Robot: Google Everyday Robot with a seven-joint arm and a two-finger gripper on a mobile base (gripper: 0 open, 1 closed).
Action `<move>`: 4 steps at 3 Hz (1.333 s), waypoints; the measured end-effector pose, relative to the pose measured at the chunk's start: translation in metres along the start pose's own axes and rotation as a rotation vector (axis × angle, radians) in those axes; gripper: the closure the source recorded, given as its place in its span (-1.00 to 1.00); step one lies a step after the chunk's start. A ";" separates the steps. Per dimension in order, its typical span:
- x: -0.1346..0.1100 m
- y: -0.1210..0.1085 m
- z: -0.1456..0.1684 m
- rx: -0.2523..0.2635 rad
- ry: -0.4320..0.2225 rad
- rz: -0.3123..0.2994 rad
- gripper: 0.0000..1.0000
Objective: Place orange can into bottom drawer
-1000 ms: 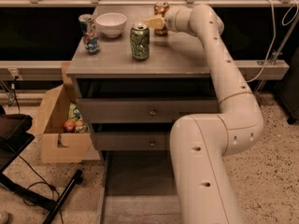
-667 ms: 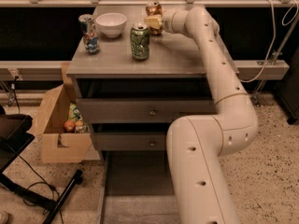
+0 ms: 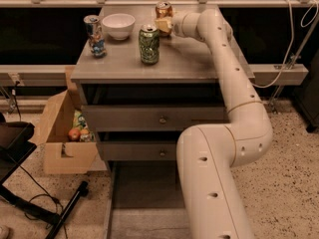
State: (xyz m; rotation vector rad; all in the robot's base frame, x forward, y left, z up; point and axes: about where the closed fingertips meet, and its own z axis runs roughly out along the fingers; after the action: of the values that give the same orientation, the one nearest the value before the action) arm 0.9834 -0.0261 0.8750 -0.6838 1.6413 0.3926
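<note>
The orange can (image 3: 163, 9) is at the back of the grey cabinet top (image 3: 194, 63), its lower part hidden behind my gripper (image 3: 163, 25). The gripper reaches in from the right and is shut on the can, close to the cabinet top. The bottom drawer (image 3: 144, 203) is pulled out at floor level, a long grey tray below the two upper drawers; my arm's base link covers its right part.
A green can (image 3: 149, 45) stands just in front of and left of the gripper. A white bowl (image 3: 118, 25) and a blue-and-silver can (image 3: 93, 35) stand further left. An open cardboard box (image 3: 65, 133) with fruit sits on the floor to the cabinet's left.
The gripper has moved left along the back of the cabinet top, and the orange can has moved left with it. The green can, bowl and drawers have not moved.
</note>
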 end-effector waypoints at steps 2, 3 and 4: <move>-0.024 0.004 -0.024 -0.030 0.040 -0.011 1.00; -0.057 -0.004 -0.064 -0.016 0.084 -0.022 1.00; -0.081 -0.035 -0.142 0.048 0.167 0.016 1.00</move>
State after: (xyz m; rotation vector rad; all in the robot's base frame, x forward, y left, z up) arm 0.9017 -0.1220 0.9852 -0.6824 1.8093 0.3135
